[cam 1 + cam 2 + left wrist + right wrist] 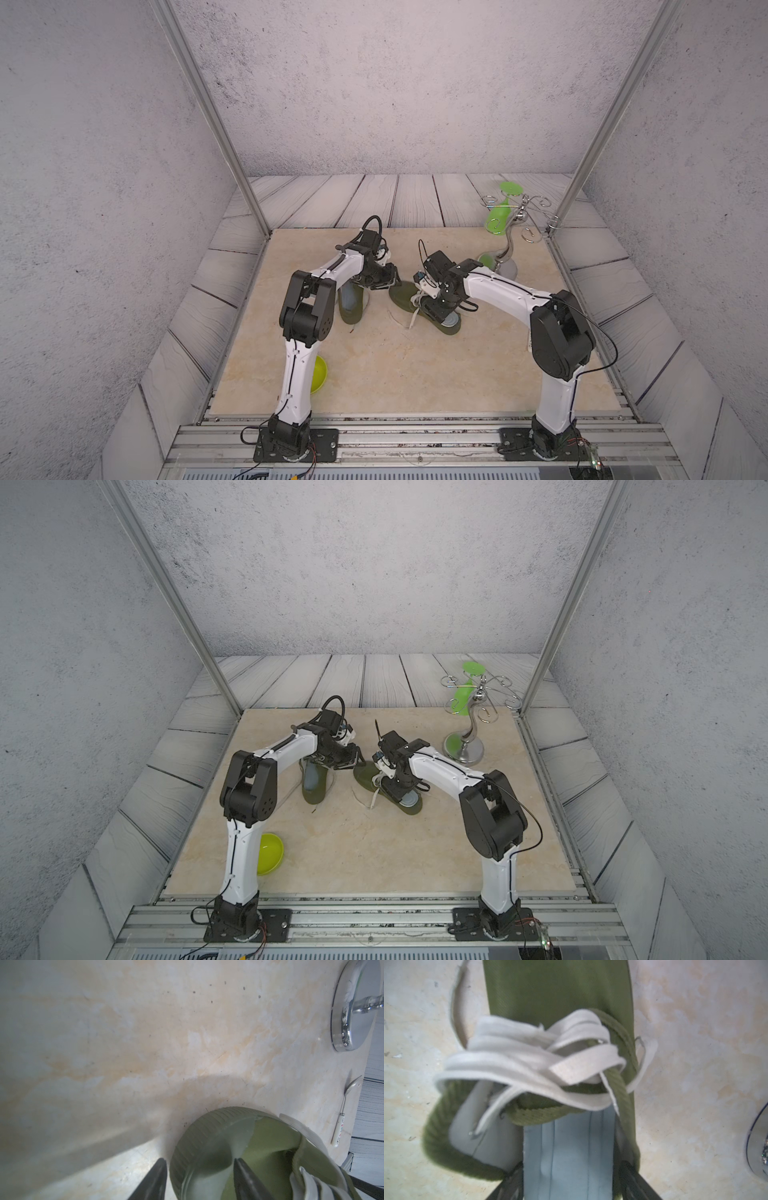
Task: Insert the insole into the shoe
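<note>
Right end effector (571,1163) stands spread, flanking the blue insole (566,1147), which lies in the olive shoe (556,987), its front under the white laces (519,1059). Left end effector (199,1159) straddles that shoe's toe rim; whether it pinches is unclear. In a top view the shoe sits mid-frame on the table (374,374).

Both top views look from high above the near edge, over the arm bases (291,440), steeply down and forward across the beige mat (395,374) to the back wall (395,104); set side by side, they share almost the whole scene; the left wrist camera sits low and close, facing the toe of the shoe (207,1147) and the stand base (345,1012) beyond; the right wrist camera hangs very close over the same shoe's laces (529,1059) and insole (566,1147); both wrist views catch that base.
</note>
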